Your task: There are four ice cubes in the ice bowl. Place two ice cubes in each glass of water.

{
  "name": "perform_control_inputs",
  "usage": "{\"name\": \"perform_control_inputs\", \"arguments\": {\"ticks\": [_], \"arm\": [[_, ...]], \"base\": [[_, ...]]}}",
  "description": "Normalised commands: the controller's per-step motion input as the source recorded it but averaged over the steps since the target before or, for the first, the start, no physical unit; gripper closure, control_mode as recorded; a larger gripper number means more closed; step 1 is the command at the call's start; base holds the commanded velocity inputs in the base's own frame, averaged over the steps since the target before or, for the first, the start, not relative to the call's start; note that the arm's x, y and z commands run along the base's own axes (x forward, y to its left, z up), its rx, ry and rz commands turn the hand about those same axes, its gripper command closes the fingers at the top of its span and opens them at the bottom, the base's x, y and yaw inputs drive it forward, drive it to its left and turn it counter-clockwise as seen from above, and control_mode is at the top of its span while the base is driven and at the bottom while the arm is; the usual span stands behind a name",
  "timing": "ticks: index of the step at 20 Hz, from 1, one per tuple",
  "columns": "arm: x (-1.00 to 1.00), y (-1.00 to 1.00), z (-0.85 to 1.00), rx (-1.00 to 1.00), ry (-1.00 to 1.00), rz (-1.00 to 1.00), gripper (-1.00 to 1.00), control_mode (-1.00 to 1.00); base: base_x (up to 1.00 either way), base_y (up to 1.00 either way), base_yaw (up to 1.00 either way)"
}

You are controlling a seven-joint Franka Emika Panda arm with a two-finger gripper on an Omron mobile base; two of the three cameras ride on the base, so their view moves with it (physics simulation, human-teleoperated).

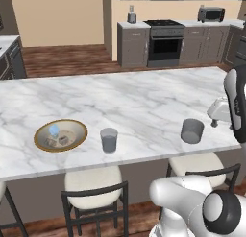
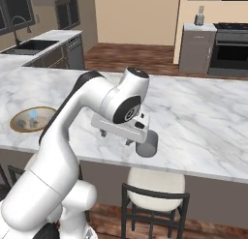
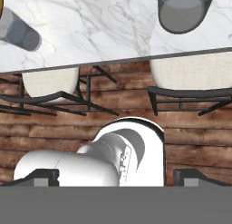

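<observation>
The ice bowl (image 1: 40, 141) (image 2: 17, 126) sits near the front left of the marble island, a wide gold-rimmed dish holding small pale ice cubes (image 1: 54, 130) (image 2: 33, 115). One glass of water (image 1: 109, 139) (image 3: 20, 35) stands just right of the bowl. The darker glass (image 1: 192, 131) (image 2: 147, 145) (image 3: 186, 10) stands further right, near the front edge. My gripper (image 1: 217, 120) (image 2: 116, 138) (image 3: 117, 178) hovers above the counter beside the darker glass. It is open with nothing between its fingers, and its fingertips (image 3: 43, 177) stand wide apart.
The marble island (image 1: 144, 97) spreads wide behind the glasses. Cushioned stools (image 1: 93, 181) (image 3: 50, 80) stand under its front edge. A stove (image 1: 165, 41) and cabinets line the back wall, and a sink (image 2: 24, 45) lies far left.
</observation>
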Motion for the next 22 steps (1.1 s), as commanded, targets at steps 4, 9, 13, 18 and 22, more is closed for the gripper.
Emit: {"name": "perform_control_inputs", "arguments": {"ticks": [4,9,13,18,22], "arm": [[0.0,0.0,0.0,0.0,0.0,0.0,-1.0,1.0],[0.06,0.02,0.0,0.0,0.01,0.0,-1.0,-1.0],[0.05,0.42,0.0,-0.01,0.0,0.0,-1.0,-1.0],[0.0,0.94,0.0,-0.09,-0.05,-0.02,-1.0,-1.0],[0.0,0.77,0.0,-0.05,0.0,-0.02,-1.0,-1.0]], "base": [[0.2,-0.01,0.0],[0.04,0.0,0.0],[0.0,0.0,0.0],[0.0,0.0,0.0],[0.0,0.0,0.0]]}}
